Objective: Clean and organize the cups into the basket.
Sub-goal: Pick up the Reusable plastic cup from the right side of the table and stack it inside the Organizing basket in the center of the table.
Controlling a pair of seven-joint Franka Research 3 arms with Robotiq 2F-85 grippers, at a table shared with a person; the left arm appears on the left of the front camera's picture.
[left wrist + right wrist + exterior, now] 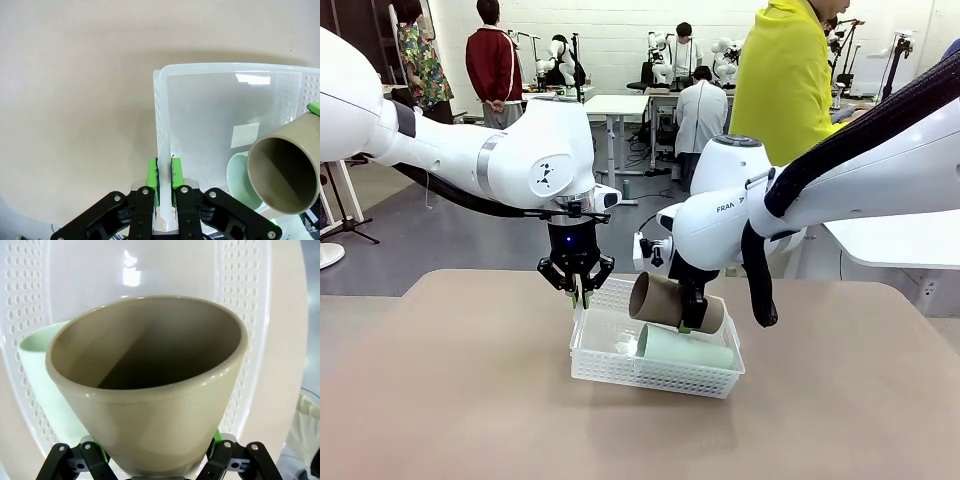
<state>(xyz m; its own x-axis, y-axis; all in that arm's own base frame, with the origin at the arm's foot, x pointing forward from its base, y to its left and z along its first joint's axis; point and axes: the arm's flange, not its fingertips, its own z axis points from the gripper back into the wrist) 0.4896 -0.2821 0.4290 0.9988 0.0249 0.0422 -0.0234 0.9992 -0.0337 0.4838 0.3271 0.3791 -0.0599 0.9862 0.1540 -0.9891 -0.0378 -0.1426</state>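
Observation:
The white lattice basket sits mid-table, and my left gripper is shut on its left wall. In the left wrist view the green pads pinch that thin wall. The mint green cup lies on its side inside the basket. My right gripper holds the brown cup tilted on its side just above the basket's far right part, over the mint cup. From the right wrist, the brown cup sits between the fingers with its mouth toward the camera, and the mint cup lies beneath it in the basket.
A person in a yellow top stands at the far side of the table. The tan tabletop lies bare around the basket. A white table stands at the right behind my right arm.

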